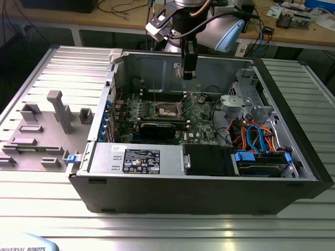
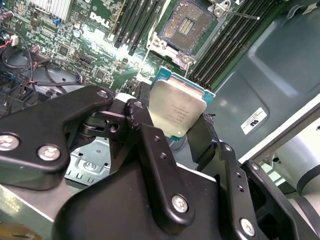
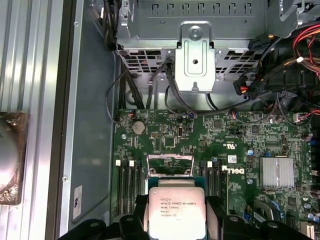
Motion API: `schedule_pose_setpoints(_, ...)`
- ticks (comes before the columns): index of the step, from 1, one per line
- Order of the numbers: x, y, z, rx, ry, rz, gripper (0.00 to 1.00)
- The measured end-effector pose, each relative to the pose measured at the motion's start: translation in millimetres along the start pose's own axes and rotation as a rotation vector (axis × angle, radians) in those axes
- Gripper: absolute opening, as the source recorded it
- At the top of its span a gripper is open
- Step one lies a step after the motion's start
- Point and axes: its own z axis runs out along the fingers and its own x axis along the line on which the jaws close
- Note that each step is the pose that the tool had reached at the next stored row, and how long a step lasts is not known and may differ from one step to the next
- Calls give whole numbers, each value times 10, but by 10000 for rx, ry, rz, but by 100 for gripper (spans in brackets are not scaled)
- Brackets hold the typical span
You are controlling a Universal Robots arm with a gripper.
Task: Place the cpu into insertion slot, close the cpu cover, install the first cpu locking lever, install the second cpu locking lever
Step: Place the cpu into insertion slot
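1. Gripper [image 1: 188,75]: is hanging over the open computer case [image 1: 199,191], clenched on the cpu.
2. Cpu [image 2: 177,112]: is being pinched by its edges between the two black fingers [image 2: 141,125]. It is showing its silver top in both wrist views and is sitting clear above the green circuit board [image 3: 210,135].
3. Insertion slot [image 2: 187,25]: is lying uncovered on the board, its dark centre showing, apart from the cpu.
4. Cpu cover [image 3: 170,158]: is standing open at the slot's edge.
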Motion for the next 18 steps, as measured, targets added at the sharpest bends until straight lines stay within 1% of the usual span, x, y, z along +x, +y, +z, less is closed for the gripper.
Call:
schedule_pose_setpoints(9, -1, -14, 60, 7, 0, 0, 54)
schedule_pose_setpoints(18, -2, -18, 93, 10, 0, 1, 54)
